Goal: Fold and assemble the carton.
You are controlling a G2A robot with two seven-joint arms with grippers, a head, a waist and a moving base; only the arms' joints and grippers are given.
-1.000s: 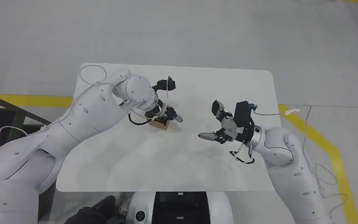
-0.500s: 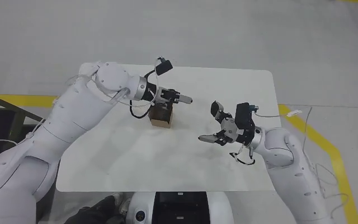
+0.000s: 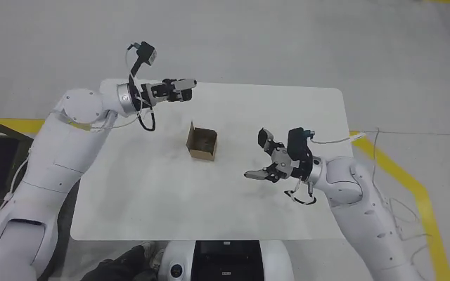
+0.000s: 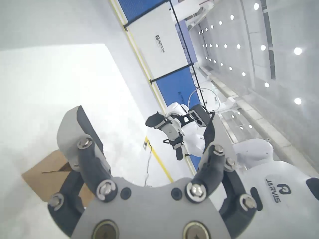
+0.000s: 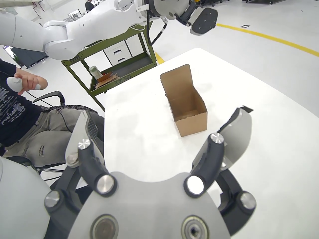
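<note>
While raised high over the far left edge of the tabletop (image 3: 140,197), gapes wide and holds nothing: left tool (image 3: 184,85). Hangs well apart from the carton (image 3: 202,142), touching nothing.

Near the middle of the tabletop, a little to the left: carton. Stands upright on its closed base, top open, with one tall tuck flap sticking up from the wall on the left tool's side. Plain brown card, matt, thin-walled. Crisp rectangular body, flap with rounded corners. Shows ragged card edges low inside, probably the folded bottom flaps, though hard to tell. Looks light and stiff, so likely to skate on the smooth white tabletop if pushed unbraced.

Further right, near the carton but not touching: right tool (image 3: 259,154). Faces the carton with jaws spread wide, empty.

Appears to sit between steps: body erected and set down, lid not yet shut. Calls next for bracing one wall with one tool. Then for bending the tall flap over the opening with the other and pressing its end down inside the opposite wall.
</note>
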